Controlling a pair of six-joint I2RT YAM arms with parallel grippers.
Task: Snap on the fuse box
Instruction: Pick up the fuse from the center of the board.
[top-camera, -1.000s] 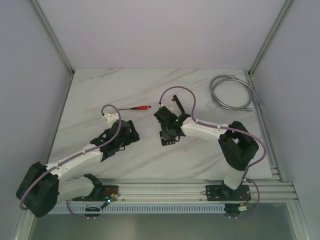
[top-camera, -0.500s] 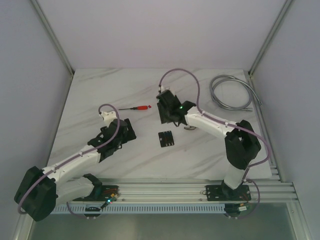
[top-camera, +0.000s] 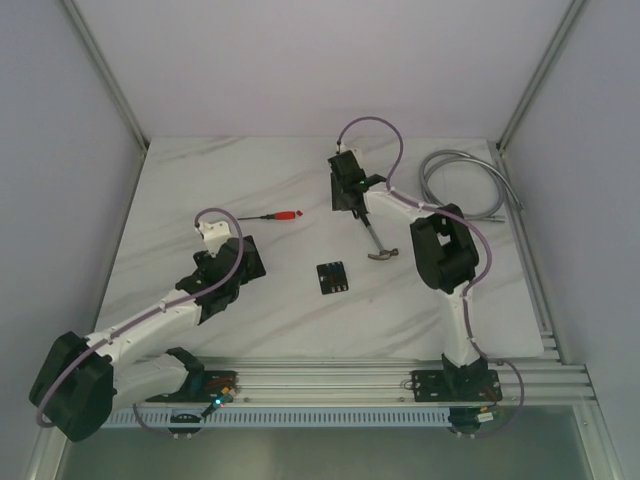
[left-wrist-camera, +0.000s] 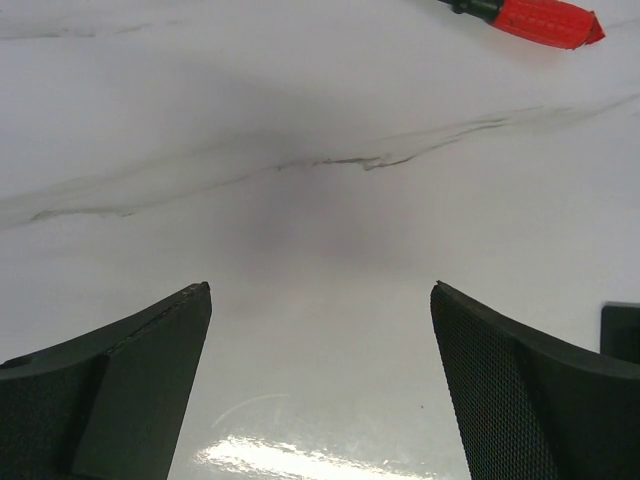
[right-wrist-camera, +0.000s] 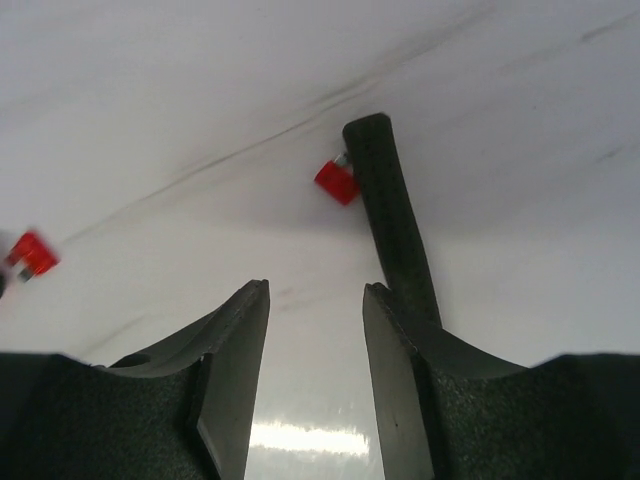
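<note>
The fuse box (top-camera: 332, 277) is a small black square lying flat on the marble table, in the middle, with neither gripper touching it. My right gripper (top-camera: 345, 192) is at the far back, well beyond the box. In the right wrist view this gripper (right-wrist-camera: 316, 288) is partly open with only bare table between its fingers. My left gripper (top-camera: 245, 262) hovers to the left of the box. Its fingers (left-wrist-camera: 320, 290) are spread wide open over bare table.
A small tool with a black handle (right-wrist-camera: 390, 215) and a grey metal head (top-camera: 381, 255) lies just past my right fingers. Loose red fuses (right-wrist-camera: 337, 182) (right-wrist-camera: 32, 253) lie nearby. A red-handled screwdriver (top-camera: 277, 215) lies behind the left gripper, and a coiled grey cable (top-camera: 465, 185) at the back right.
My right gripper opened and swung away from the fuse box to the back of the table. The box stays where it was. The left arm barely moved.
</note>
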